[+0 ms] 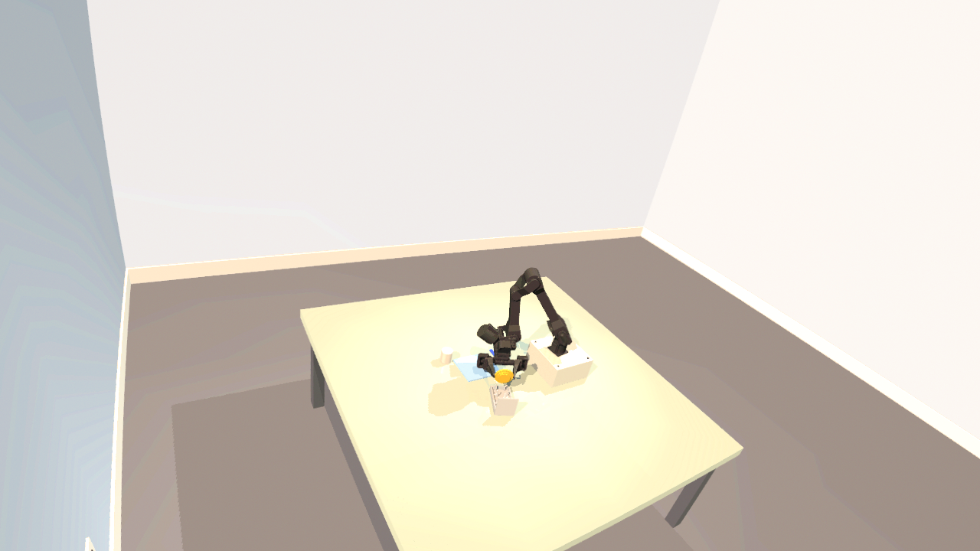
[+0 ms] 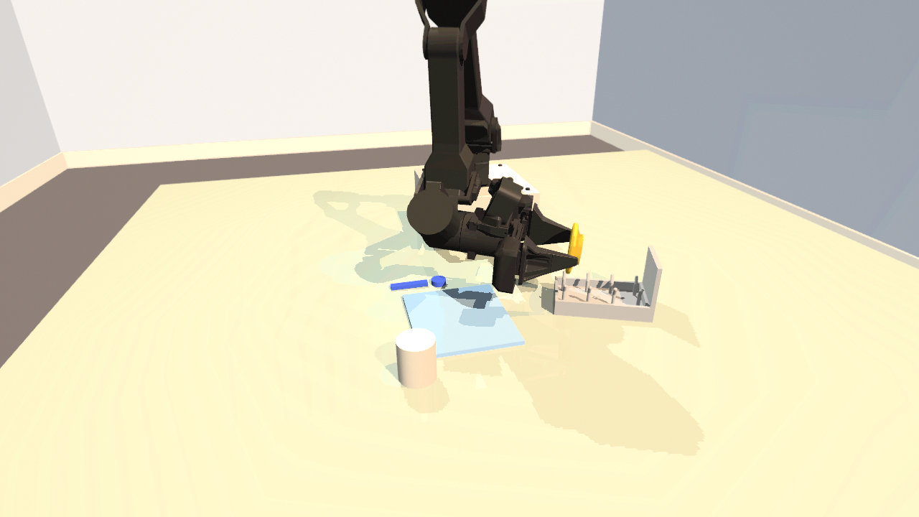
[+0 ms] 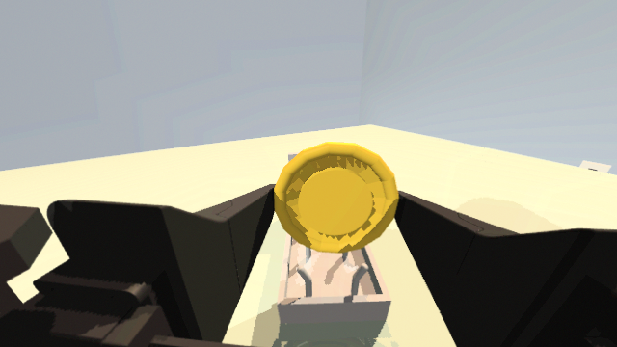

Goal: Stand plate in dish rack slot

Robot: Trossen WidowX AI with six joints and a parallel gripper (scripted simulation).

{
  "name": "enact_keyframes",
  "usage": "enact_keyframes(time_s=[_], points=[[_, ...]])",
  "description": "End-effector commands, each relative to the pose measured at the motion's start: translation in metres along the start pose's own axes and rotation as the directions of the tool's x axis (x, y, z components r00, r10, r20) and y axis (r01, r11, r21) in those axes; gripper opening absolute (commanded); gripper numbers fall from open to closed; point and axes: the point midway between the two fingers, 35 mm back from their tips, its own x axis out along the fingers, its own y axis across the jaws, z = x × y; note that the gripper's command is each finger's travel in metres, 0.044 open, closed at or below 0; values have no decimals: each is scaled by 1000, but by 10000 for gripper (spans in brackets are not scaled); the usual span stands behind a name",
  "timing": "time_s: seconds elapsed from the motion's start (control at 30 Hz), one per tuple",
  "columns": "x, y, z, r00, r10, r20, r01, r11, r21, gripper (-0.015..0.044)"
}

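The end effector (image 2: pixel 574 245) grips the yellow plate (image 2: pixel 576 243) by its rim; we see the plate upright, in the air just short of the dish rack (image 2: pixel 607 293) on the bench (image 2: pixel 257 418).

Lighting's bright and even on my feeds, no glare. Soft pale shadows of the arm (image 2: pixel 456 128) spread over the table (image 2: pixel 192 398) in several directions, so more than one light overhead. Shadow edges look blocky. Exterior view is sharp. In my wrist view the plate (image 3: pixel 335 197) shows jagged shading bands. Top view too distant for detail.
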Motion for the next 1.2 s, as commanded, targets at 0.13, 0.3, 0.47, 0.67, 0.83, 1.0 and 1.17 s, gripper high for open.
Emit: enact_keyframes(time_s=[0.13,0.3,0.47,0.67,0.83,1.0,1.17], points=[[4,-2,-8,1000,-4,-9,4,1000,8,0],[7,-2,-11,1000,-3,-8,3,1000,6,0],[11,-1,-13,1000,-2,-8,2,1000,0,0],[14,1,-14,1000,-1,-5,1,1000,-6,0],[16,0,-29,1000,1,-4,-1,1000,-16,0],[16,1,-33,1000,2,-3,-2,1000,-16,0],[15,3,-30,1000,4,-4,-4,1000,-7,0]])
